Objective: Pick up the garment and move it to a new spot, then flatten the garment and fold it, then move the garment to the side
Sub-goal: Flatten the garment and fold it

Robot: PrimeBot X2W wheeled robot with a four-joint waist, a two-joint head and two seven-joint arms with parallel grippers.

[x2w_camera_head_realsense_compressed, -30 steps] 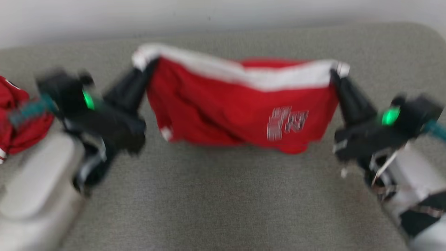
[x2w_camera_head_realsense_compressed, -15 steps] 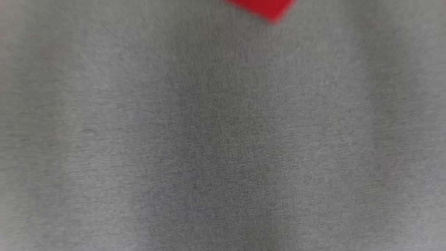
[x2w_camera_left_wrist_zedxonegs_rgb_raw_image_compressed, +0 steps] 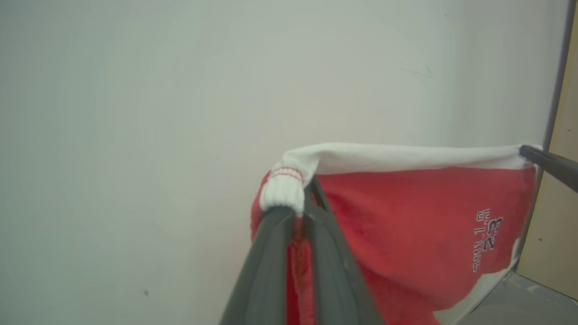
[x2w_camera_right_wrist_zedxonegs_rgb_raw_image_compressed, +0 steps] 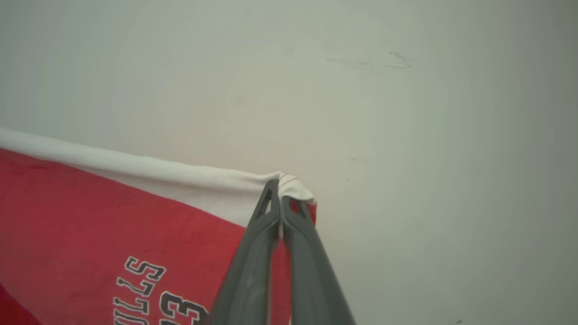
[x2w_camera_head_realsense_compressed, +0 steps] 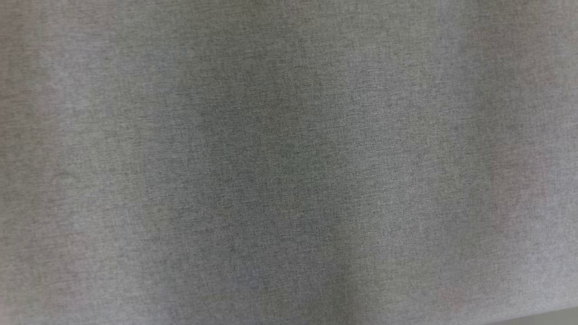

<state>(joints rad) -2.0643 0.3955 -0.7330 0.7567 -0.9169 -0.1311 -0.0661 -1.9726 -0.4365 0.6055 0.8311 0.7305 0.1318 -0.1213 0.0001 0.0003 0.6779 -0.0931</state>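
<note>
Behind both wrists a plain pale wall is filling the background, while the head camera is looking down at a grey woven fabric surface. Against that wall a red jersey-like garment with a white band along its top edge is hanging in the air. It is being held out by its two upper corners, so the white band is running almost straight between them. Printed lettering with the number 23 is showing on the red cloth towards the right arm's side.

The left gripper is pinching one corner. Its two dark fingers are nearly together, with a white ribbed cuff bunched over their tips and red cloth trapped between them. The right gripper is clamping the opposite corner, its fingers pressing tight together on the folded white edge. In the left wrist view, one of its dark fingers is reaching in from the far right, where the band ends.

Beyond that finger a beige panel is standing beside the wall. A grey patch is lying below the garment's lower hem.
</note>
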